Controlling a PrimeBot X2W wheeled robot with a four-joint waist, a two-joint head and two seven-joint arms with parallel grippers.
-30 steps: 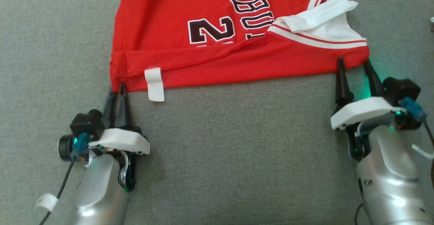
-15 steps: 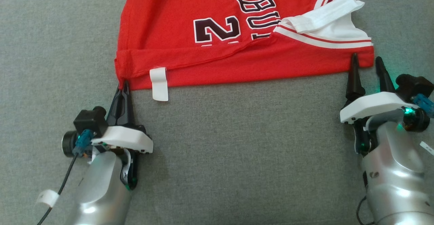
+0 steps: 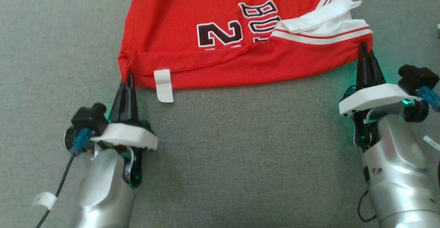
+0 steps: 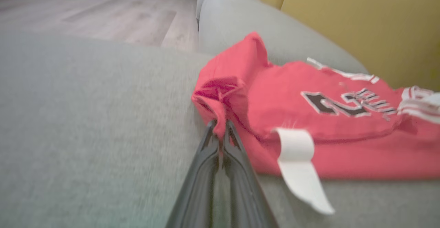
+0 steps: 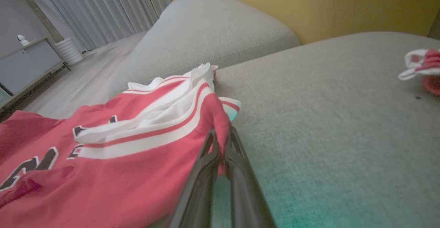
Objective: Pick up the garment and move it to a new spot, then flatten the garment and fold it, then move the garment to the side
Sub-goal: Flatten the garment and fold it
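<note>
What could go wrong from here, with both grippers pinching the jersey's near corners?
The left gripper and right gripper pinch the jersey only by its corner tips, so either could slip on lifting. The white trim bunched near the right gripper could get trapped in the fold.

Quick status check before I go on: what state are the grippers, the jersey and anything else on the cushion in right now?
left gripper: shut on the near left corner of the red jersey.
right gripper: shut on the jersey's near right corner.
red jersey: print side up, near edge doubled over, bunched at both pinched corners.
white tag: hanging loose past the near edge.
second red-and-white cloth: crumpled, lying apart to the right, untouched.
</note>
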